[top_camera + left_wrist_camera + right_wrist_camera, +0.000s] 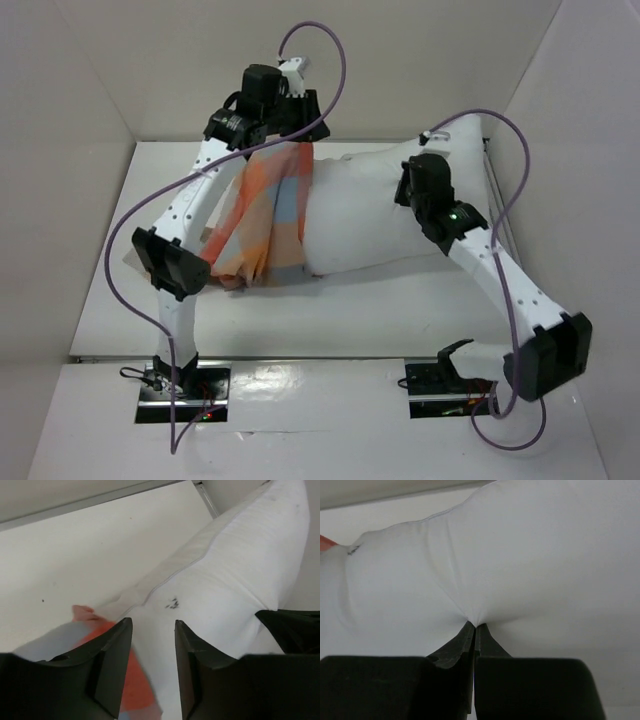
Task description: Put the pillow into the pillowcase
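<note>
The white pillow (370, 210) lies across the back of the table, its left end inside the checked orange, blue and tan pillowcase (268, 215). My left gripper (305, 128) is raised over the pillowcase's far upper edge. In the left wrist view its jaws (152, 622) stand apart with the pillow (235, 565) and its dark specks (172, 603) showing between them. Orange pillowcase fabric (135, 680) lies by the left finger. My right gripper (408, 192) is shut, pinching a fold of the pillow's cover (520, 555) at its tips (475, 625).
White enclosure walls (70, 200) stand at the left, back and right. A metal rail (205, 495) runs at the back corner. Purple cables (330, 50) loop above both arms. The arm bases (180, 385) sit at the near edge.
</note>
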You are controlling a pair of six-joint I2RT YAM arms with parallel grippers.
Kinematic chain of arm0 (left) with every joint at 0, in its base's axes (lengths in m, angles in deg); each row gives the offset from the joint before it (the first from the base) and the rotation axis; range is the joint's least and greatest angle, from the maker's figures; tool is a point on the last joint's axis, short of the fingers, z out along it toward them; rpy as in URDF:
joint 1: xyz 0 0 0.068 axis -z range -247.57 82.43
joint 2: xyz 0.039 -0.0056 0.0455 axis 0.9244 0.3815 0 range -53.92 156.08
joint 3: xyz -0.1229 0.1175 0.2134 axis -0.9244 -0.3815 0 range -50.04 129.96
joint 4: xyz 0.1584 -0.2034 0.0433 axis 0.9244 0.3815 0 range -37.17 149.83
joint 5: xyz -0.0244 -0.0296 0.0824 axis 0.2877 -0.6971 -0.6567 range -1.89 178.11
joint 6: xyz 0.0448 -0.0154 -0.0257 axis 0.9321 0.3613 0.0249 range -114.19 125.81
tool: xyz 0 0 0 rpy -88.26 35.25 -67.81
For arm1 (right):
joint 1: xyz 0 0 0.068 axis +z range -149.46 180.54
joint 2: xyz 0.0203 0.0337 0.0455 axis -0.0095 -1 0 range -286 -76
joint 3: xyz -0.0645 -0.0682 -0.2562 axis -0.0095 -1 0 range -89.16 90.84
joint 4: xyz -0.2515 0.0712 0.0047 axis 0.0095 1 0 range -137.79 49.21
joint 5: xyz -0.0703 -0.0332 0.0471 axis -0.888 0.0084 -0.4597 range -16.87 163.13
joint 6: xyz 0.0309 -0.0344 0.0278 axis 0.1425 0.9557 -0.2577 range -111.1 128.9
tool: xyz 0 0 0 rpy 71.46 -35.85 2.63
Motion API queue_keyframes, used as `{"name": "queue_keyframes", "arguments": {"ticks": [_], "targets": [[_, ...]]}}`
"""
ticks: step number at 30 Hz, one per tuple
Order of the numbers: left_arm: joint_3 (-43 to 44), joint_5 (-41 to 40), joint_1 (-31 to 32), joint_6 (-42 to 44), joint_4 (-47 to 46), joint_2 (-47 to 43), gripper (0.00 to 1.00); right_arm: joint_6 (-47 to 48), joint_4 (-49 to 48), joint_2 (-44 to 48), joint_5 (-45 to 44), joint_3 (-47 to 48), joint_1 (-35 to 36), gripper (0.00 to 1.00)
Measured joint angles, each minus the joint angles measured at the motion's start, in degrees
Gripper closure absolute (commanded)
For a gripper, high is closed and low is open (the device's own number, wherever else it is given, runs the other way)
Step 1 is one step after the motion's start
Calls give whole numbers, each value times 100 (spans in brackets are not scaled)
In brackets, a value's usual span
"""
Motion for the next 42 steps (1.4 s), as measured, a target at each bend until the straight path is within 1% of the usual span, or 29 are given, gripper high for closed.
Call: {"name": "queue_keyframes", "arguments": {"ticks": [1, 2, 3, 4, 5, 6, 7, 9, 10, 11, 12, 13, 14, 16, 20, 21, 22, 23, 25, 27, 28, 30, 32, 34, 37, 39, 40, 42], "targets": [[240, -4, -4, 9, -22, 243, 43, 0, -101, -299, -52, 59, 7, 100], [356, -4, -22, 15, -33, 409, 34, 13, -173, -588, -109, 96, -2, 100], [382, -9, -37, 37, -26, 520, 23, 17, -221, -907, -179, 168, -26, 96], [326, -37, -68, 46, 2, 575, 11, 17, -284, -1248, -216, 271, -59, 85], [184, -107, -96, 57, 15, 579, 0, 31, -380, -1609, -219, 398, -105, 69], [37, -219, -120, 107, 7, 525, 0, 13, -448, -1849, -203, 527, -151, 34], [-90, -361, -140, 166, -4, 459, 0, 22, -479, -2059, -184, 684, -192, 24], [-289, -704, -173, 243, 72, 232, 2, 105, -507, -2247, -101, 938, -219, 9], [-326, -909, -214, 289, 118, 90, 3, 111, -509, -2251, -42, 1021, -219, 6], [-361, -1062, -249, 315, 142, -63, 8, 153, -514, -2240, 37, 1102, -219, 4], [-391, -1204, -291, 326, 199, -258, 8, 149, -527, -2218, 66, 1163, -219, 4], [-522, -1327, -354, 310, 197, -527, 12, 162, -535, -2186, 129, 1224, -219, 1], [-717, -1445, -452, 286, 225, -841, 12, 155, -538, -2140, 197, 1276, -219, 0], [-1392, -1679, -673, 168, 151, -1563, 14, 155, -529, -2048, 365, 1349, -219, 0], [-3436, -2393, -1130, -444, 15, -3093, 11, 188, -501, -1882, 857, 1519, -201, 0], [-4157, -2468, -1237, -590, 55, -3497, 11, 210, -485, -1864, 981, 1567, -168, 0], [-4900, -2455, -1408, -826, -96, -3875, 10, 247, -463, -1856, 1075, 1604, -111, 0], [-5495, -2426, -1550, -1012, -85, -4148, 10, 282, -435, -1856, 1147, 1626, -28, 0], [-6610, -2369, -2037, -1421, -46, -4535, 10, 350, -363, -1871, 1327, 1635, 219, 0], [-7451, -2269, -2588, -1768, -28, -4690, 10, 396, -310, -1939, 1447, 1635, 479, 0], [-7748, -2271, -2813, -1954, -20, -4686, 5, 426, -306, -2000, 1480, 1635, 603, 0], [-8161, -2273, -3101, -2275, -24, -4612, 2, 463, -289, -2166, 1552, 1635, 800, 0], [-8408, -2229, -3250, -2461, -136, -4470, 0, 490, -258, -2391, 1554, 1635, 951, 0], [-8465, -2157, -3346, -2590, -286, -4251, 0, 496, -221, -2643, 1486, 1639, 1001, 0], [-8463, -2109, -3407, -2706, -798, -3814, 1, 492, -166, -2990, 1335, 1639, 1005, 0], [-8424, -2035, -3442, -2741, -1049, -3499, 32, 490, -164, -3060, 1272, 1639, 1005, 0], [-8345, -2009, -3462, -2774, -1104, -3283, 52, 490, -173, -3060, 1246, 1639, 1005, 0], [-8174, -2006, -3495, -2898, -1237, -2914, 100, 487, -214, -3040, 1185, 1639, 1010, 0]]}}
